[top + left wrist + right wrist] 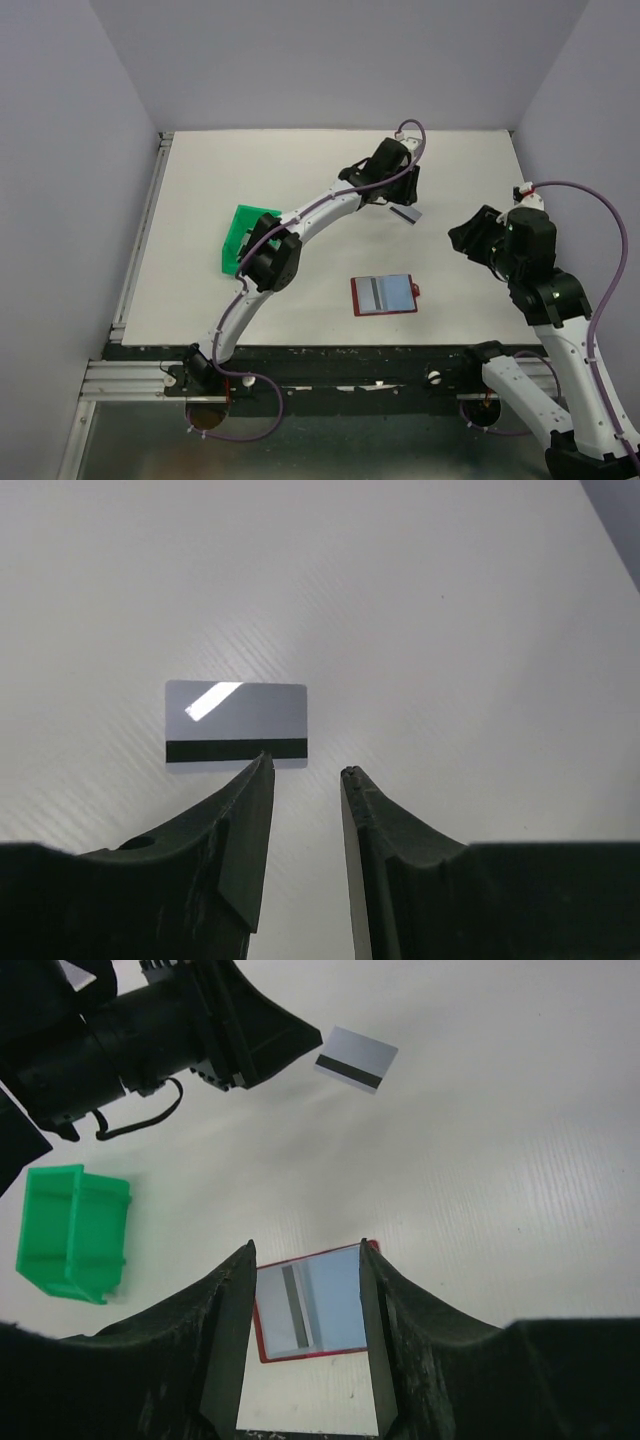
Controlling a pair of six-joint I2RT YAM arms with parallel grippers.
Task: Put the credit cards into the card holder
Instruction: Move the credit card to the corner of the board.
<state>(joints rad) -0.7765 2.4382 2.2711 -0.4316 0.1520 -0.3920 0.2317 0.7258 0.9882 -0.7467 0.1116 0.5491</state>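
While the card holder [400, 293] lies open with one card [373, 294] inside, the left gripper [305, 768], jaws apart and empty, hovers just beside a loose credit card [236, 720] farther back; next it should lower and pinch it.

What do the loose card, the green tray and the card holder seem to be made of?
The loose card looks like glossy plastic: it lies thin and flat and shows a bright glare patch. The green tray seems moulded hard plastic, with even colour and stiff walls. The card holder has a dark red rim and pale blue inside; leather or vinyl, I cannot tell.
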